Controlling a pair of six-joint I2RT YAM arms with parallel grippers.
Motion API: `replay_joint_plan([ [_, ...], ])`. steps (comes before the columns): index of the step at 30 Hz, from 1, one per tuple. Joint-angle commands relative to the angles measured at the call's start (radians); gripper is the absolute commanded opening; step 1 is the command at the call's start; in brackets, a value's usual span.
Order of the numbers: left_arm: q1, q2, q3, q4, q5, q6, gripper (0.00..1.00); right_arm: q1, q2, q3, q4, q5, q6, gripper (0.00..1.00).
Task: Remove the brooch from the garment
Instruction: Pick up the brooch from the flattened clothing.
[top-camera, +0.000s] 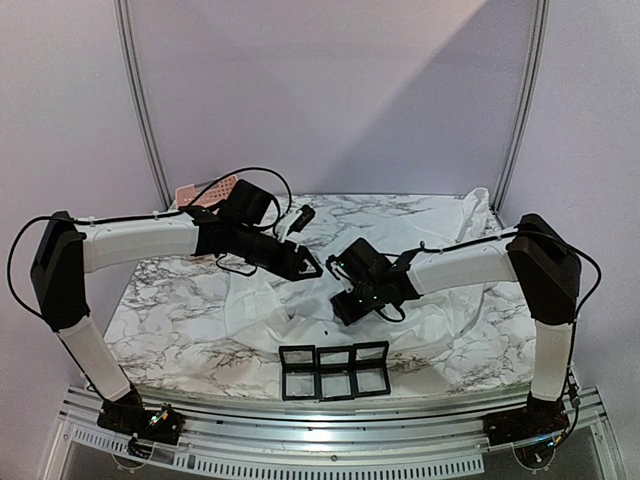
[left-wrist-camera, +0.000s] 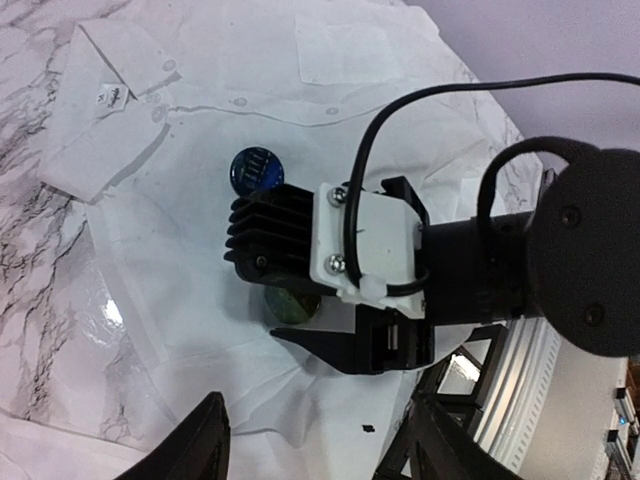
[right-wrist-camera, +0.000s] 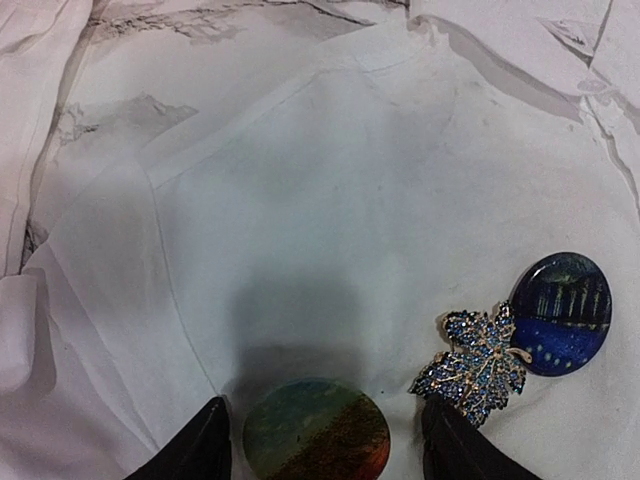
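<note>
The marble table (top-camera: 170, 320) carries the white shirt (right-wrist-camera: 300, 200), spread out. A pink basket (top-camera: 205, 192) sits far left, contents hidden; a black six-compartment tray (top-camera: 334, 370) sits at the near edge. My left gripper (left-wrist-camera: 315, 450) hangs open, empty. My right gripper (right-wrist-camera: 330, 445), open, straddles a green round pin (right-wrist-camera: 315, 430), gripping nothing; the leaf brooch (right-wrist-camera: 472, 365) lies on the shirt beside it, touching a blue pin (right-wrist-camera: 562, 312).

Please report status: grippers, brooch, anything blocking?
Left gripper open, empty. Right gripper open, astride green brooch on shirt. Leaf brooch close beside one finger; blue brooch against the leaf.
</note>
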Motion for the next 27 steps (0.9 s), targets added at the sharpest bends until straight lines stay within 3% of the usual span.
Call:
replay_joint_plan([
  [1, 0.017, -0.02, -0.014, 0.019, 0.003, -0.012, 0.61, 0.027, 0.058, 0.011, -0.059, 0.093, -0.027, 0.63],
  [5, 0.021, -0.02, -0.015, 0.02, 0.001, -0.017, 0.62, 0.036, 0.077, 0.009, -0.073, 0.132, -0.027, 0.59],
  [9, 0.027, -0.025, -0.021, 0.024, -0.007, -0.023, 0.61, 0.035, 0.069, -0.016, -0.053, 0.117, -0.001, 0.48],
  [21, 0.038, -0.043, -0.038, 0.055, 0.011, -0.03, 0.62, -0.03, -0.047, -0.109, 0.106, -0.136, 0.081, 0.39],
  [27, 0.038, -0.047, -0.053, 0.085, 0.046, -0.022, 0.62, -0.137, -0.142, -0.216, 0.266, -0.402, 0.153, 0.36],
])
